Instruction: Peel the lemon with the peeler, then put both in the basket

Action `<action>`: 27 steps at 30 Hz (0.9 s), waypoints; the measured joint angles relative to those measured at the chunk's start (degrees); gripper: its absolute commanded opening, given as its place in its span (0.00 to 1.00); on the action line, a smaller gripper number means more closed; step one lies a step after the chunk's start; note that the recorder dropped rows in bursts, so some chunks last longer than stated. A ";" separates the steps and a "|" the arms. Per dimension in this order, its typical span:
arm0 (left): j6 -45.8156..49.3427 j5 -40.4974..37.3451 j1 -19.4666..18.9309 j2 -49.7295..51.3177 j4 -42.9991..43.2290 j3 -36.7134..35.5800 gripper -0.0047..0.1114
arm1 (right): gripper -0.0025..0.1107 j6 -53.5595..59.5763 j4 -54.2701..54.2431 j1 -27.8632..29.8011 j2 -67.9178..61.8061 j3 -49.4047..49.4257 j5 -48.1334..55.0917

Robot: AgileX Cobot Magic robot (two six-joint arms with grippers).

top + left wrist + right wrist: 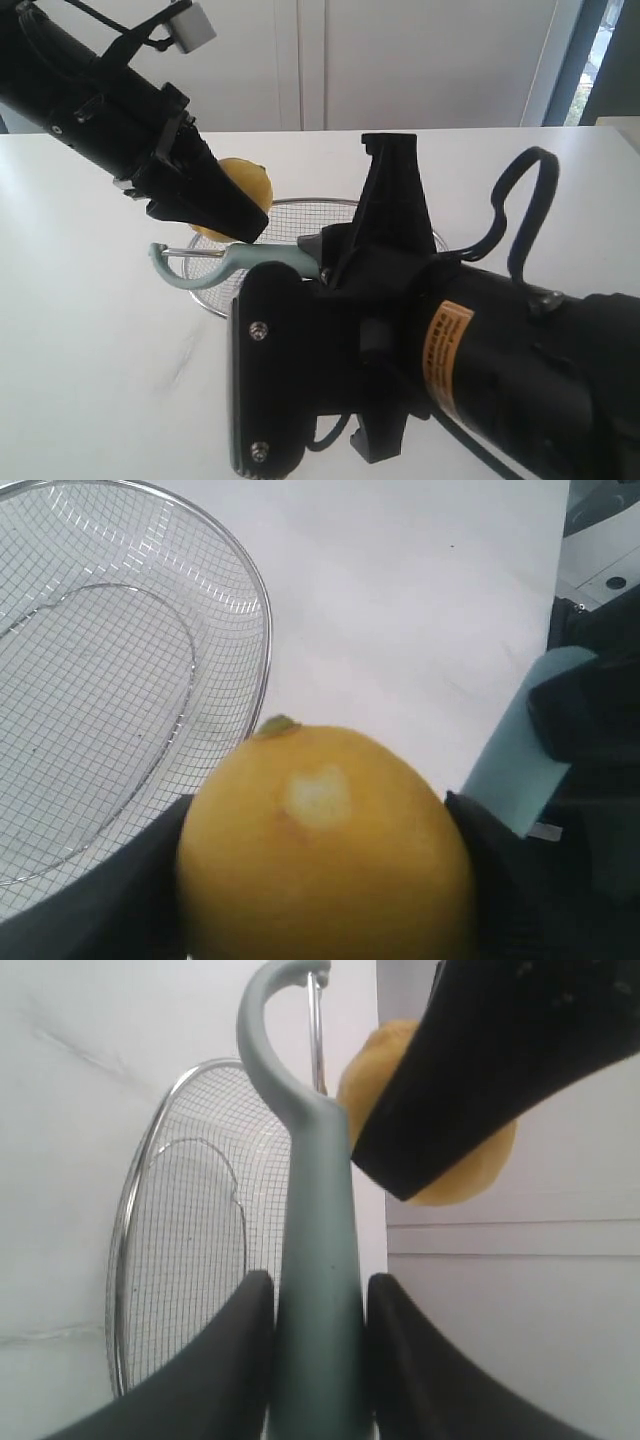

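My left gripper [232, 208] is shut on the yellow lemon [246, 187], held above the table next to the wire basket [310, 210]. The lemon [325, 850] fills the space between the two black fingers and shows a small pale glint of light on top. My right gripper [320, 1330] is shut on the handle of the teal peeler [315, 1290]. The peeler [235, 260] points left, its forked head and blade just below the left gripper and the lemon [440, 1150]. The basket [262, 630] looks empty.
The white table [90, 300] runs around the basket [125, 1260]. A white wall with cabinet doors stands behind. The right arm's black body [450, 370] fills the near right of the exterior view.
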State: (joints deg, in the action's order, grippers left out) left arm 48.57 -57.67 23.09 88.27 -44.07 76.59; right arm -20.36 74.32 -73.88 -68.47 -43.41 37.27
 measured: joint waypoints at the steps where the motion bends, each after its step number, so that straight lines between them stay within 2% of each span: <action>1: 0.00 0.00 0.00 0.00 0.00 0.00 0.04 | 0.02 0.00 0.00 -0.30 0.28 0.00 0.00; 21: 0.00 0.22 0.00 0.86 0.28 0.00 0.04 | 0.02 -1.05 -0.20 -2.67 4.44 0.00 0.42; 27: -0.96 1.78 -0.12 -0.20 3.48 0.00 0.04 | 0.02 -1.05 -2.31 -2.67 4.44 0.00 1.68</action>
State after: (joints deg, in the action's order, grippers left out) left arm 47.61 -55.90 22.97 88.07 -40.59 76.59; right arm -21.41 72.01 -76.55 -64.04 -43.41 38.95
